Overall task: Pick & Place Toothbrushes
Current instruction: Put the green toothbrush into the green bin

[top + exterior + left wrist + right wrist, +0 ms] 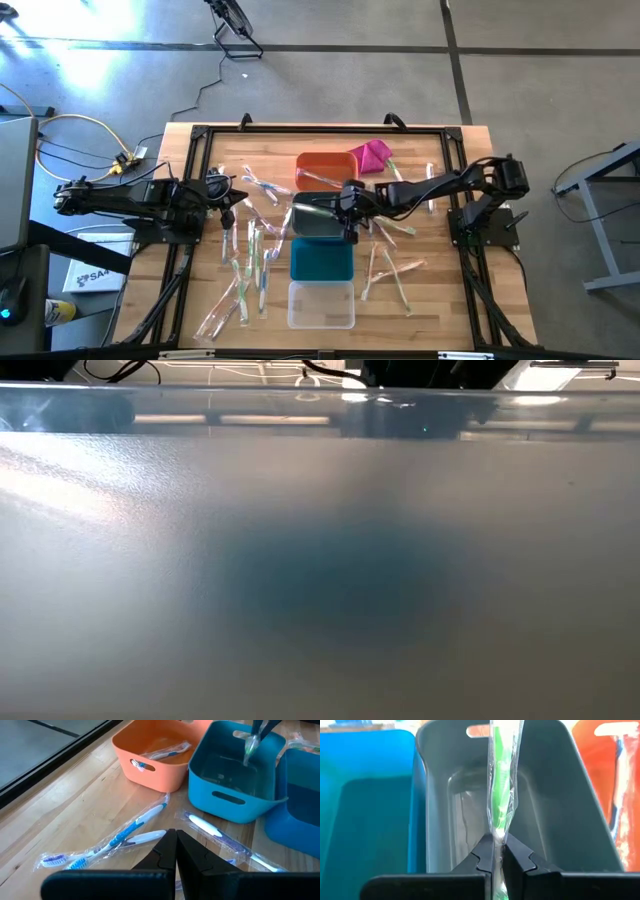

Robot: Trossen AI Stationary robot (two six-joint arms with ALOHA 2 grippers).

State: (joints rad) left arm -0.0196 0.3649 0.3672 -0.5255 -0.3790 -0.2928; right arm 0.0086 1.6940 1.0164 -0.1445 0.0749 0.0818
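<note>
The right pincer (497,851) is clamped on a green toothbrush (500,785) in its clear wrapper and hangs over the grey bin (318,219), the wrapped stick pointing down into that bin's hollow. Taking the grey bin as the landmark: the orange bin (325,171) sits against its far side with one wrapped toothbrush (165,752) lying inside, the teal bin (322,260) touches its near side, and the clear bin (321,304) lies beyond the teal one. A magenta cloth lump (371,155) rests near the orange bin. The left pincer (176,846) is pressed together, holding nothing, well above the table (450,300) left of the grey bin, above loose wrapped toothbrushes (250,262); more lie scattered to the bin's right.
</note>
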